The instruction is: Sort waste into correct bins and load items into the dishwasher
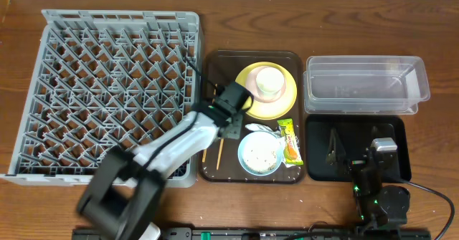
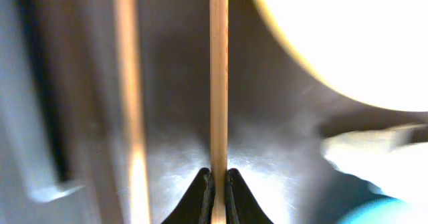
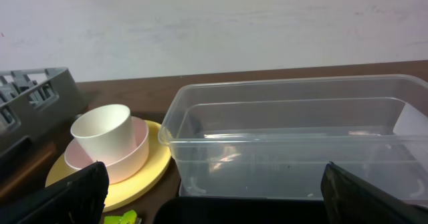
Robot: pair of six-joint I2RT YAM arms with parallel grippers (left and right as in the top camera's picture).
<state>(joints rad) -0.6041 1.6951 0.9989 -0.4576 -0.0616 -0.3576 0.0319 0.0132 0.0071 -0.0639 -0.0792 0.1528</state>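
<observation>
- The dark wooden desk (image 1: 437,32) carries a grey dish rack (image 1: 107,75) on the left and a brown tray (image 1: 215,68) in the middle.
- Your left fingers (image 2: 197,200) are pinched tight on one chopstick (image 2: 219,70), low over the brown tray. That grip probably suits lifting it toward the rack.
- Your right fingers (image 3: 73,197) stand wide apart and hold nothing. They hover over the black tray (image 1: 319,147), out of the way.
- Count:
  - two chopsticks
  - one yellow plate (image 1: 247,79)
  - one white cup (image 1: 270,81)
  - one blue bowl (image 1: 260,154)
  - one wrapper (image 1: 290,141)
  - two bins, the black tray and a clear tub (image 1: 366,86)
</observation>
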